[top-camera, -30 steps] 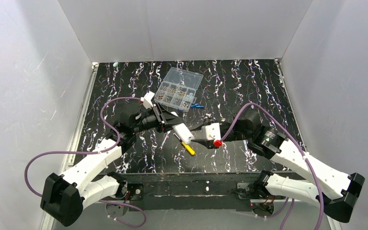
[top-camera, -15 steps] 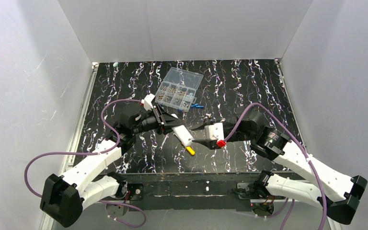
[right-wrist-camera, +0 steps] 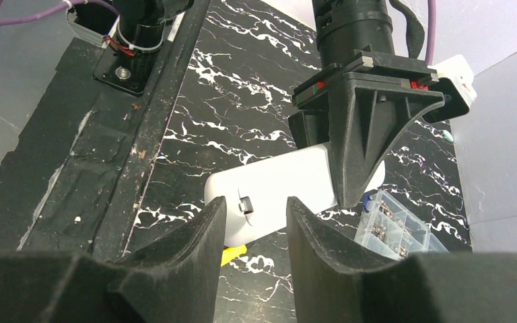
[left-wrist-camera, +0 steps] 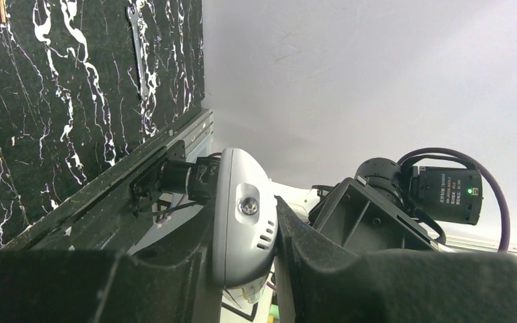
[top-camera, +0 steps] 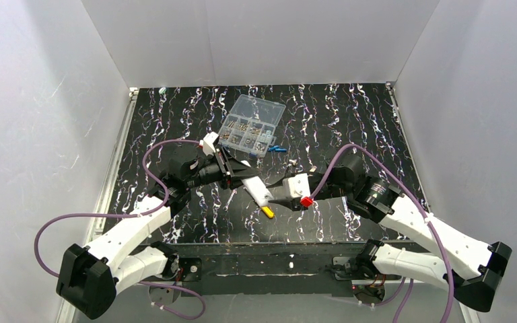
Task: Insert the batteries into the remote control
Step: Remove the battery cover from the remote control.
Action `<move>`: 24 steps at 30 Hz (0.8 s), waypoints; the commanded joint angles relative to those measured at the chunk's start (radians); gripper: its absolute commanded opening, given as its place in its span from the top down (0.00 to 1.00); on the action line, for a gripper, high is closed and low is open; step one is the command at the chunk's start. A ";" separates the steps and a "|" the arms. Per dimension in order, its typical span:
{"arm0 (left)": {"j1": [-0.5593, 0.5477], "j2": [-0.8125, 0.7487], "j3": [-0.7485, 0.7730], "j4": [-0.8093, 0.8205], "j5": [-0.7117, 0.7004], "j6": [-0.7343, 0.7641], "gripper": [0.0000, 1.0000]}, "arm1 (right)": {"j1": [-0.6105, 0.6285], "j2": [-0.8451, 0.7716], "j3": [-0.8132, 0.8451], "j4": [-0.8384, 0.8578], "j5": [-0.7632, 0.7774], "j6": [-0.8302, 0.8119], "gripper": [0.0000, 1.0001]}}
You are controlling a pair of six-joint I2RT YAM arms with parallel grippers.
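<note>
The left end effector (top-camera: 234,172) clamps the remote control (top-camera: 256,189) above the worktop (top-camera: 350,114). Its long axis runs diagonally, with the free end pointing near-right. It is slim, white and rounded, with a small metal clip near that end. The right end effector (top-camera: 277,195) stands parted just beside it.

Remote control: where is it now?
Remote control is central in the top view, clamped in the left gripper, over the yellow screwdriver, its free end by the right gripper.
</note>
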 commanded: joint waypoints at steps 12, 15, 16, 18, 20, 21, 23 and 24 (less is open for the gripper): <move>-0.005 0.001 0.032 0.065 0.044 -0.011 1.00 | 0.003 0.011 0.024 0.036 0.001 0.007 0.55; -0.005 0.009 0.029 0.079 0.043 -0.021 1.00 | 0.003 0.015 0.023 0.036 -0.002 0.006 0.55; -0.005 0.011 0.027 0.087 0.043 -0.026 1.00 | 0.004 0.017 0.024 0.035 -0.003 0.006 0.55; -0.005 0.012 0.026 0.095 0.043 -0.032 1.00 | 0.003 0.019 0.024 0.034 -0.001 0.002 0.55; -0.005 0.014 0.030 0.094 0.044 -0.034 1.00 | 0.004 0.022 0.025 0.032 0.002 -0.001 0.55; -0.005 0.013 0.032 0.094 0.045 -0.033 1.00 | 0.004 0.025 0.025 0.032 0.005 -0.003 0.55; -0.005 0.014 0.034 0.095 0.049 -0.033 1.00 | 0.003 0.029 0.024 0.033 0.013 -0.008 0.55; -0.005 0.015 0.034 0.095 0.050 -0.034 1.00 | 0.005 0.029 0.024 0.033 0.019 -0.010 0.55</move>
